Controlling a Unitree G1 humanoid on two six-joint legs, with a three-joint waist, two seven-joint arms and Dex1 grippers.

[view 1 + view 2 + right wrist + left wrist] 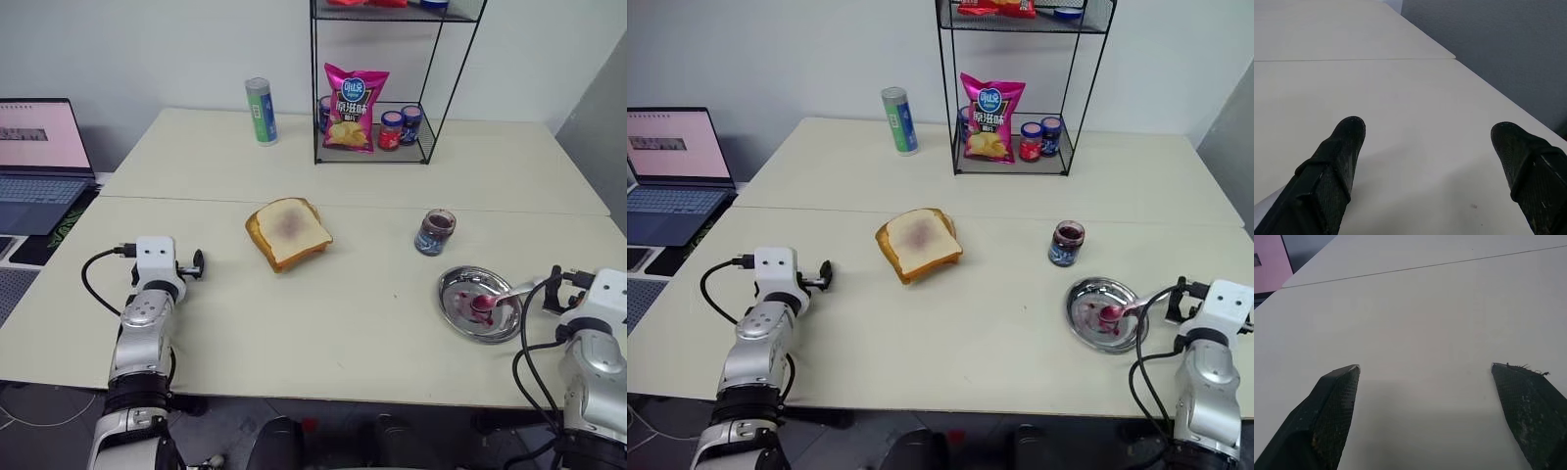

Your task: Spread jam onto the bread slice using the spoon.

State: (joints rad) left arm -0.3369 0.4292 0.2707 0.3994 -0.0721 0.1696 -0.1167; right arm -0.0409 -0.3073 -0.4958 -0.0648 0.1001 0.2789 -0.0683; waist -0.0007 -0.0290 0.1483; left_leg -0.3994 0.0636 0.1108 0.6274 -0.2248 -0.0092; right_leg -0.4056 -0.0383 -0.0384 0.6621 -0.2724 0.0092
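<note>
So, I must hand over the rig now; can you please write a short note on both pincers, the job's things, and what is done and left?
Left pincer: open, empty, over bare table, left of the bread.
Right pincer: open, empty, over the table near its right edge.
Bread slice: mid-table on top of a toasted slice, purple-red stain in its middle.
Spoon: in the metal dish, bowl coated with jam.
Jam jar: lid off, behind the dish.
Done: some jam is on the bread.
Left: judging by the small stain, probably more spreading.
</note>
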